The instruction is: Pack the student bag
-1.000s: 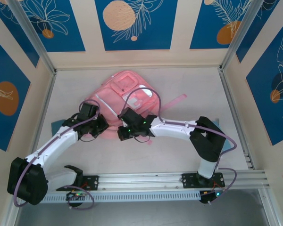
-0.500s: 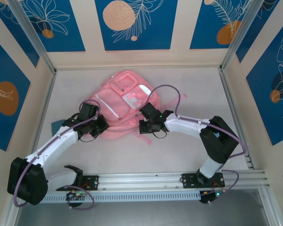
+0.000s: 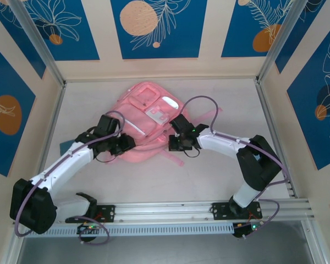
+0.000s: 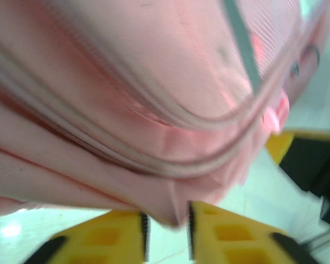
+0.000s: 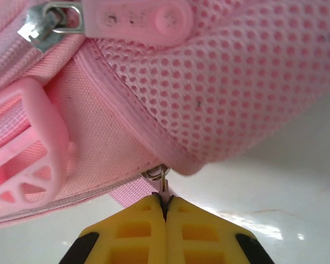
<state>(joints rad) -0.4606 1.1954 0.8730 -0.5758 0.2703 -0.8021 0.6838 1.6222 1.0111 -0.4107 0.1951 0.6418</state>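
Since a second ago, carried the right gripper point(image 3: 173, 144) rightward along the near edge of the backpack point(image 3: 148, 118) and nudged the left gripper point(image 3: 130, 145) closer in. Lying flat mid-table point(image 3: 209, 176), pockets up, between both arms. On the right, pressed tight together, pinching a small metal zip pull point(image 5: 163, 177) at the lower seam. On the left, parted slightly, with a fold of pink fabric between the yellow fingers point(image 4: 231, 236).

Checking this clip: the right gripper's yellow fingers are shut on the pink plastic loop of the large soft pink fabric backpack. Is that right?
No. The right gripper is shut on the small metal zip pull at the large soft pink fabric backpack's lower edge, not on the pink plastic loop, which sits apart from it. The right wrist view shows this.
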